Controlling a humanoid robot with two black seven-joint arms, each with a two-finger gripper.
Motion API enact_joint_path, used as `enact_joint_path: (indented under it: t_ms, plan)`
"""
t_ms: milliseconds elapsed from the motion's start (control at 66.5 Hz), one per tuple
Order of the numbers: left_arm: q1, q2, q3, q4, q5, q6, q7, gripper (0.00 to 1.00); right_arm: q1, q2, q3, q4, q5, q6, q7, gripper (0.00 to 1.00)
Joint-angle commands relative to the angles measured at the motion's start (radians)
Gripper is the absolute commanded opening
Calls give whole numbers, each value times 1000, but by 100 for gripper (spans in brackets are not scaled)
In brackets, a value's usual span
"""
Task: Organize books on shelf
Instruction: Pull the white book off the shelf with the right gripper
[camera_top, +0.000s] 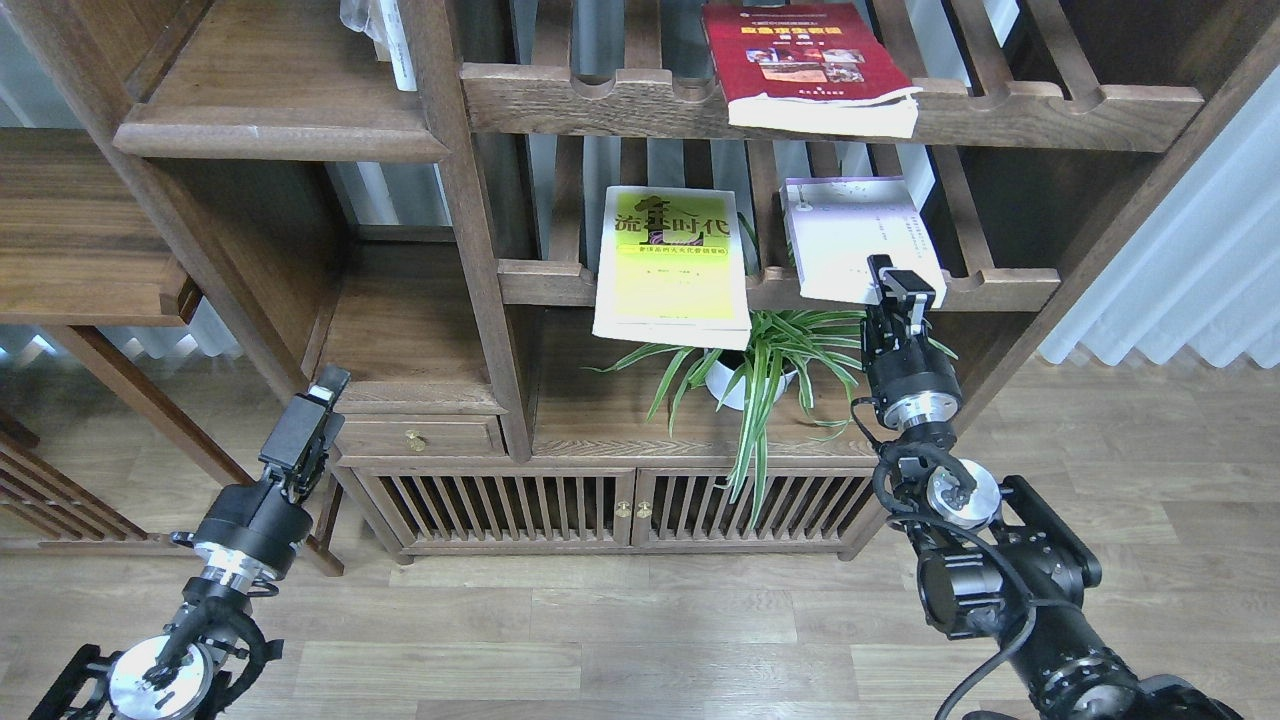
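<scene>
A: What is the right gripper (898, 283) doing?
B: It reaches up to the near edge of the lilac book (858, 236), its fingers closed on the lower right corner. The book lies on the lower slatted rack (1000, 290), its near edge just over the front rail.

A: And the left gripper (325, 385)?
B: Low on the left, in front of the cabinet (600, 500), holding nothing. It is seen edge-on, so I cannot tell whether its fingers are parted.

A: Where are the other books?
B: The yellow book (672, 265) lies on the same rack, left of the lilac one and apart from it, its near end hanging past the rail. The red book (805, 62) lies on the upper rack (600, 100), also overhanging.

A: And the shelf?
B: The solid shelf (270, 100) is at upper left, bare except for a white-and-blue item and some clear plastic at its right end.

A: Anything else around?
B: A potted plant (765, 365) stands under the lower rack, its leaves spilling over the cabinet top. Wood floor (640, 640) below, pale curtain (1190, 270) on the right
</scene>
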Motion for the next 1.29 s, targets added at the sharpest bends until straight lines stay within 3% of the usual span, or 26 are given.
enact_joint_path:
  t_ms: [0, 180, 361, 466, 887, 962, 1112, 1278]
  plan:
    - [-1, 0, -1, -1, 0, 0, 0, 100, -27, 0, 13, 54, 45, 12, -2, 3]
    - [-1, -1, -1, 0, 0, 0, 0, 100, -150, 0, 28, 249, 186, 12, 6, 3]
    - [-3, -1, 0, 6, 0, 0, 0, 100, -274, -1, 117, 337, 262, 62, -2, 3]
    - [-3, -5, 6, 13, 0, 0, 2, 100, -378, -47, 131, 366, 270, 123, -5, 3]
    - [-4, -8, 20, 22, 2, 0, 2, 100, -592, -81, 127, 367, 281, 123, -8, 3]
    - [-3, -8, 26, 22, 2, 0, 0, 100, -613, -80, 118, 367, 281, 123, -20, 3]
    - [-1, 0, 31, 39, 2, 0, 2, 100, -653, -69, 46, 369, 281, 123, -90, 4]
    - [-6, 11, 77, 72, 2, 0, 3, 100, -638, -92, -154, 371, 263, 123, -101, 4]
